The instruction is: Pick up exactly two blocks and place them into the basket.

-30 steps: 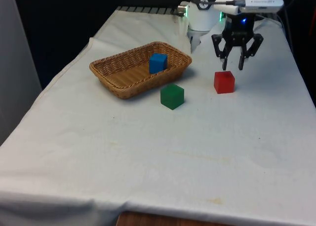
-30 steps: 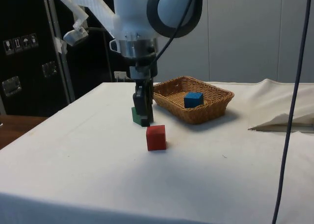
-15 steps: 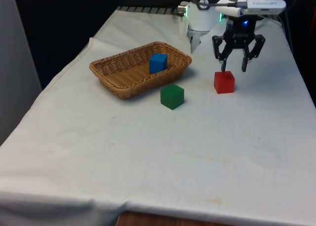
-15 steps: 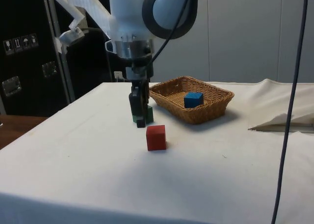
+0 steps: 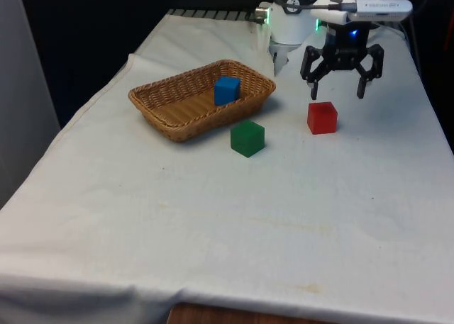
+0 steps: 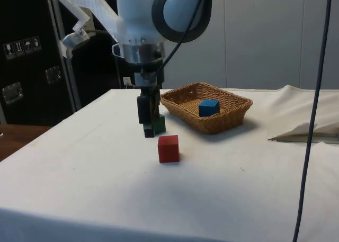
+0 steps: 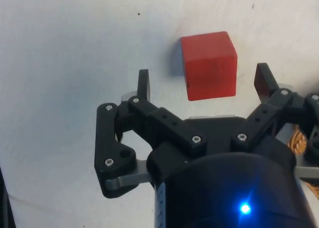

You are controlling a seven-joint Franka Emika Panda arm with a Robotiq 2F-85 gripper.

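One blue block (image 5: 227, 90) already in the basket (image 5: 164, 110), so second pick due. Gripper (image 5: 339, 93) spread wide, empty, poised above red block (image 5: 322, 117) near worktop's far edge. Green block (image 5: 247, 138) left just beside basket.

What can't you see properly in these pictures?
- Green block, side view: the gripper stands in front and covers part of it.
- Blue block, front view: the basket wall hides its bottom.
- Basket, wrist view: just a sliver past the gripper body.
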